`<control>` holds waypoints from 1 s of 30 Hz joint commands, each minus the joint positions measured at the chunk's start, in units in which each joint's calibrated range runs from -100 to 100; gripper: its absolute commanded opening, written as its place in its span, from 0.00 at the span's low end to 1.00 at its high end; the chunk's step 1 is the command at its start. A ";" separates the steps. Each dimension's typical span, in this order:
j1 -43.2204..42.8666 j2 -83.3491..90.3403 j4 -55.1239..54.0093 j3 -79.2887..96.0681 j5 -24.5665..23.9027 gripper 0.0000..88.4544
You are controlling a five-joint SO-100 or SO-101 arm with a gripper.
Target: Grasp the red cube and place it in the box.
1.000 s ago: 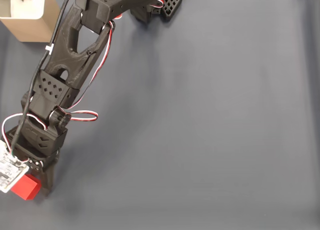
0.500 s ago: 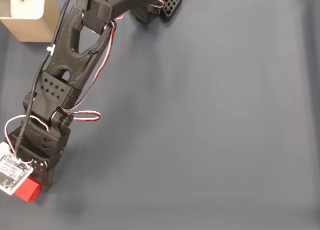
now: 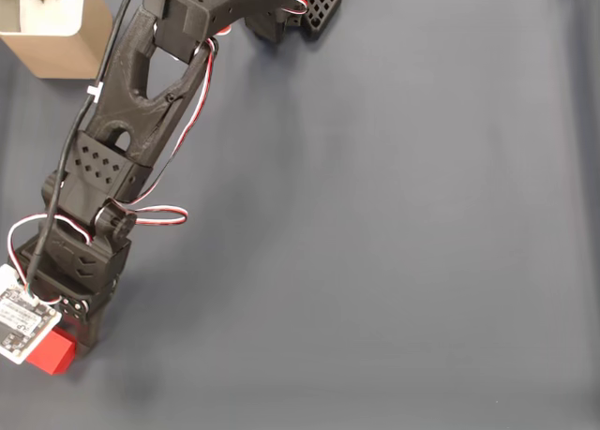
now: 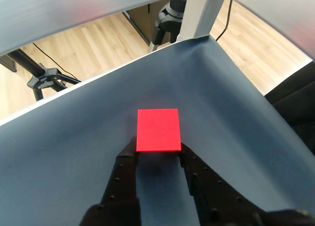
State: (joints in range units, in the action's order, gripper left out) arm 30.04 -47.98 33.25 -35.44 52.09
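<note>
The red cube (image 3: pixel 49 355) lies on the dark grey mat near the lower left corner in the fixed view, half covered by the arm's wrist. My gripper (image 3: pixel 60 346) reaches down over it. Seen from the wrist, the red cube (image 4: pixel 158 130) sits between the two black fingers (image 4: pixel 127 163), which press against its left and right sides; my gripper (image 4: pixel 157 150) is shut on it and the cube still rests on the mat. The box (image 3: pixel 77 37), tan with white lining, stands at the top left corner, far from the cube.
The black arm (image 3: pixel 141 93) runs diagonally from its base at the top centre down to the lower left. The mat's near edge and wooden floor with tripod legs (image 4: pixel 47 76) show beyond the cube in the wrist view. Open mat (image 3: pixel 394 224) lies to the right.
The wrist has shifted slightly to the right over the cube, covering more of it. Over the last half second almost nothing moves.
</note>
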 commanded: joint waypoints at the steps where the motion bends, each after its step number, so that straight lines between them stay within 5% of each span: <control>1: -0.43 7.17 1.91 -1.33 0.15 0.15; 30: 3.69 38.28 14.62 18.20 -1.22 0.14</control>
State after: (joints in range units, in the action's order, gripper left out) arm 32.20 -15.94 47.57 -17.45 51.21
